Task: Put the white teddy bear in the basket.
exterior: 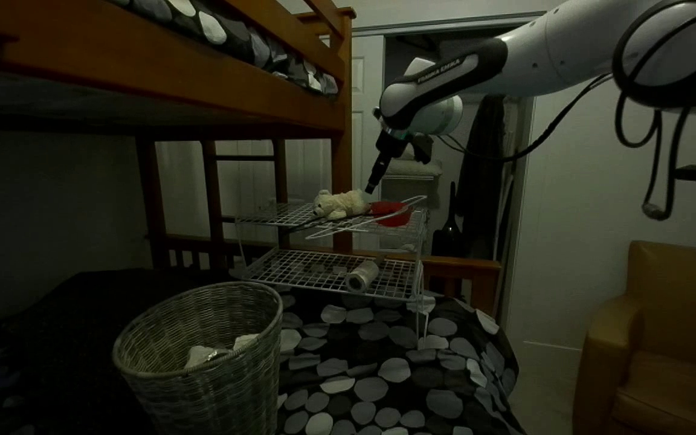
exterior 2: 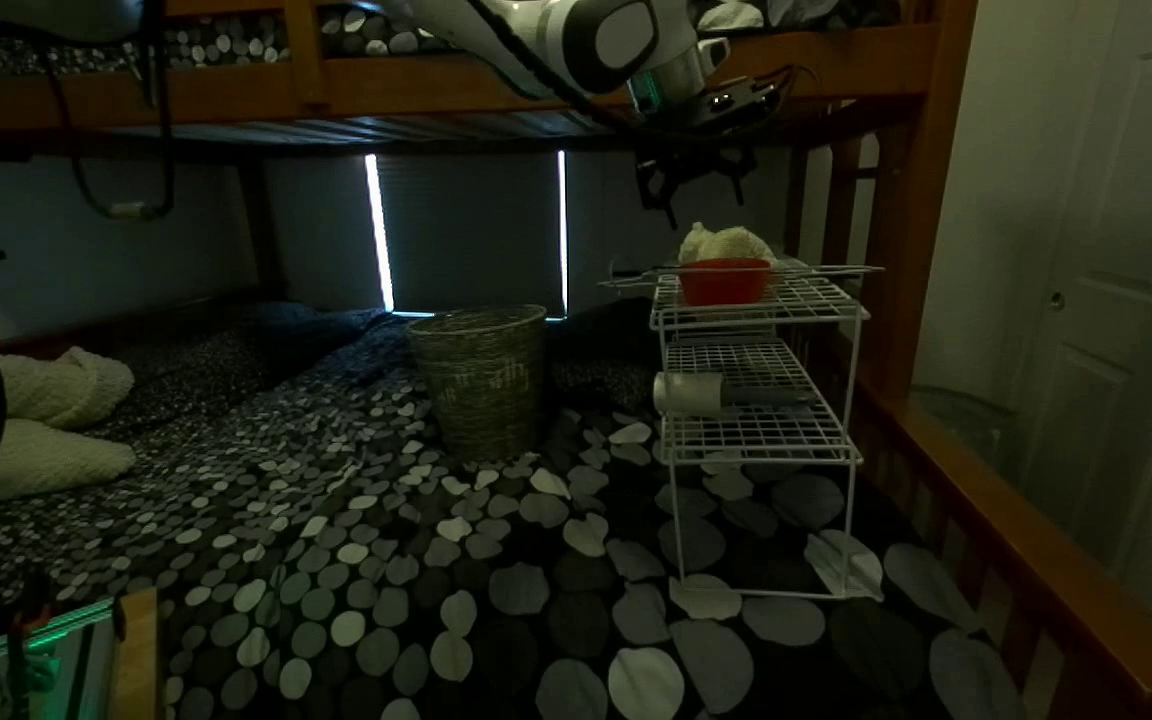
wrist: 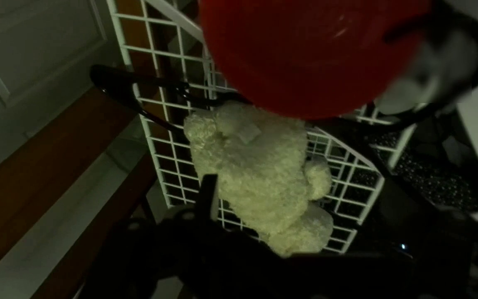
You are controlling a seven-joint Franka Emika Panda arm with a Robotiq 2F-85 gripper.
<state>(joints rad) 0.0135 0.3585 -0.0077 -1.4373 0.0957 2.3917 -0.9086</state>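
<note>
My gripper [exterior 2: 705, 207] hangs above the white wire rack [exterior 2: 786, 430], its fingers spread well apart. The white teddy bear [exterior: 341, 204] lies beneath me on the top shelf [exterior: 275, 212], back up, its head pointing away from the red bowl [exterior 2: 724, 282] at its other end; I cannot tell whether those two touch. On the lower shelf [exterior: 299, 266] I see a pale cylinder [exterior 2: 688, 393] lying on its side. The basket [exterior: 221, 386] stands upright on the dotted bedding [exterior 2: 356, 550], apart from the rack, and in an exterior view some pale stuff [exterior: 203, 355] shows inside it
</note>
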